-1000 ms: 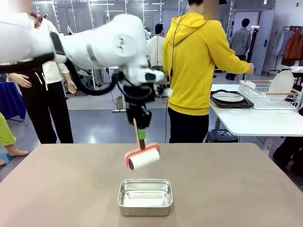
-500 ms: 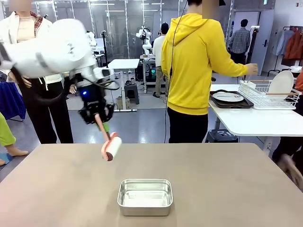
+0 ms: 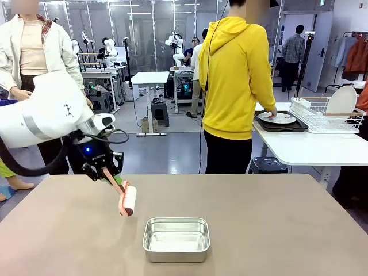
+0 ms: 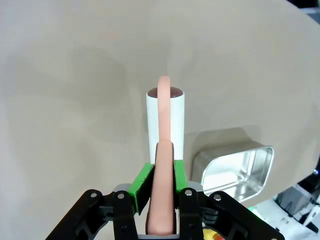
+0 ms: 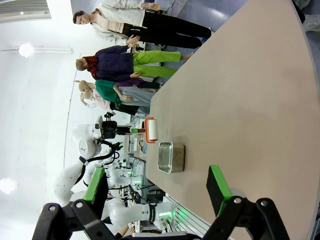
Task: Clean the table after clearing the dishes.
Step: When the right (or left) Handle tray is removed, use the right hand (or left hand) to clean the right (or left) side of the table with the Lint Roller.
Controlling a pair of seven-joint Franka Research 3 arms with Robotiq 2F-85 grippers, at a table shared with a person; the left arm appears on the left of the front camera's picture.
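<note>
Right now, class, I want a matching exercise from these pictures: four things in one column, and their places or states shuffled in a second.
1 roller
2 steel pan
3 white plate
4 right tool

A on a dark tray on the side table
B open, nothing in it
C on the brown table
D clamped in the left tool

Pairs: 1-D, 2-C, 3-A, 4-B

I read the table (image 3: 276,230) top as matt and smooth. Pan (image 3: 176,238): bright metal, glossy. Roller (image 3: 127,199): white paper roll, smooth pink plastic handle (image 4: 163,162). Left gripper (image 4: 160,176): black, with matt green pads (image 4: 141,181).
</note>
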